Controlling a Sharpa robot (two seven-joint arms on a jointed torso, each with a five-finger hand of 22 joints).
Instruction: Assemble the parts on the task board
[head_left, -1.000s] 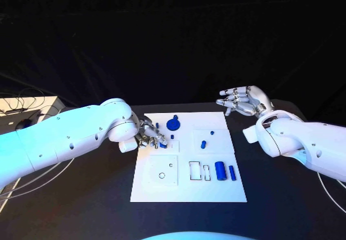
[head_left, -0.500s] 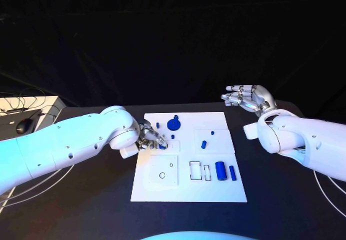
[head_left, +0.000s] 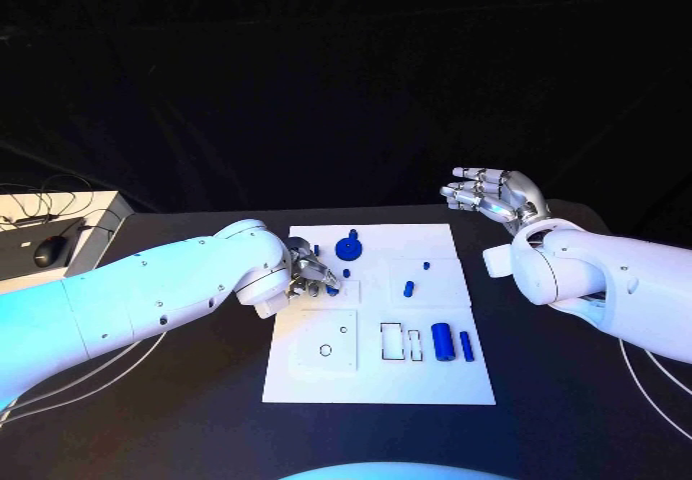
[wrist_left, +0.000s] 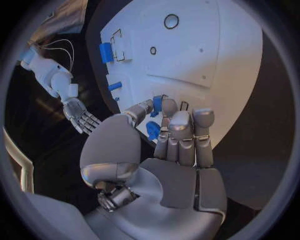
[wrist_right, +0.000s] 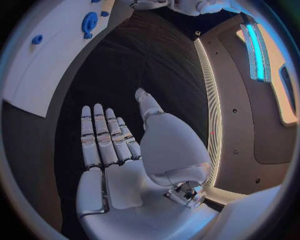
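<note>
The white task board (head_left: 378, 375) lies in the middle of the black table. My left hand (head_left: 307, 274) hovers over the board's upper left part and pinches a small blue part (wrist_left: 157, 104) between thumb and fingertip. A round blue knob (head_left: 348, 247) stands near the board's far edge, with small blue pegs (head_left: 407, 289) to its right. Two upright-lying blue cylinders (head_left: 441, 341) sit beside rectangular slots at the right. My right hand (head_left: 490, 195) is raised beyond the board's far right corner, fingers apart and holding nothing (wrist_right: 115, 145).
A round hole and a smaller round hole mark the board's lower left section. Cables, a mouse and a pale box (head_left: 51, 235) lie at the table's far left. The right wrist view shows the board's edge (wrist_right: 44, 70) off to one side.
My right hand has turned slightly, its fingers now more open. The left arm has swung inward while its hand stays over the board's upper left part.
</note>
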